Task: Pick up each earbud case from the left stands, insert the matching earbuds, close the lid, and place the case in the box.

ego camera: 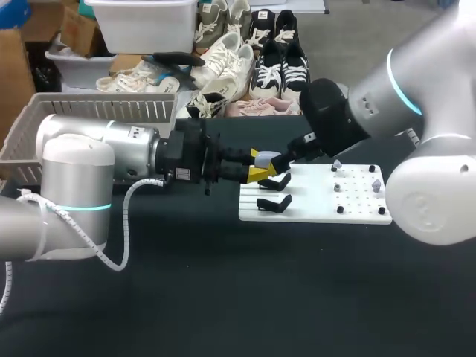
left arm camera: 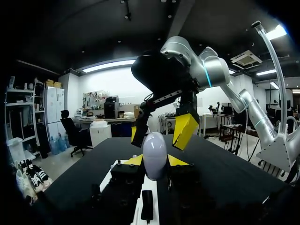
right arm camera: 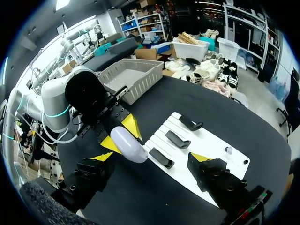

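Case [left arm camera: 154, 154], white and egg-shaped, is in my left pincer [left arm camera: 155, 161]. The two yellow tips press on its opposite sides, and I hold it in the air at the left edge of the board [ego camera: 312, 212]. My right pincer [right arm camera: 151, 157] is spread wide above the board's left part. Its fingers stand to either side of the case, and neither touches it. I cannot tell whether the case's lid is up or down.

Black stands [right arm camera: 178, 139] lie in a row on the board's left half, below both pincers. On the board's right half a few small grey pieces [ego camera: 375, 184] sit among dark pegs; they are too small for me to make out. The board lies flat on the black counter [ego camera: 186, 297]. The box [ego camera: 97, 110], grey with slatted walls, stands on the counter to the left of the board and farther back, well apart from it.
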You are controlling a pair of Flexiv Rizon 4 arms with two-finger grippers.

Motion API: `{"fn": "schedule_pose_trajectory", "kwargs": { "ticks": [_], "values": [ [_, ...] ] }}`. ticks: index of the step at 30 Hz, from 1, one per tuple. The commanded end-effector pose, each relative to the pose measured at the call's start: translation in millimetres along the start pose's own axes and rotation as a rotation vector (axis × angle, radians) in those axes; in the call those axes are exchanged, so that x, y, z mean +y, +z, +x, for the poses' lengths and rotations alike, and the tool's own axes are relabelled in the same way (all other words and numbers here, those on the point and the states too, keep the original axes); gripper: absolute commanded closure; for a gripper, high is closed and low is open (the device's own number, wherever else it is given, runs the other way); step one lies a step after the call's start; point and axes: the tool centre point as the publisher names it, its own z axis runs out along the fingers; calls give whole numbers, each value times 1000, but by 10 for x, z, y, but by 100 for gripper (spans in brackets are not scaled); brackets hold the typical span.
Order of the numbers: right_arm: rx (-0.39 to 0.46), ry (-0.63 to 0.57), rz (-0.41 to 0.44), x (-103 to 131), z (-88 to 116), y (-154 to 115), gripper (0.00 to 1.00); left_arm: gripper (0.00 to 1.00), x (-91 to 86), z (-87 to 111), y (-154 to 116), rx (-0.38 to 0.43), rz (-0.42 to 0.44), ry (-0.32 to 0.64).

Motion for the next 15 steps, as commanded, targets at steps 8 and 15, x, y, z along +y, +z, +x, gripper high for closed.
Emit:
{"fn": "schedule_pose_trajectory", "kwargs": {
  "ticks": [8, 15],
  "values": [
    [-10, 17, 27, -52, -33, 15, 0, 100, -17, 0, 6, 0, -7, 1],
    [-6, 22, 34, -70, -40, 31, 0, 100, -17, 0, 6, 0, -7, 1]
  ]
}}
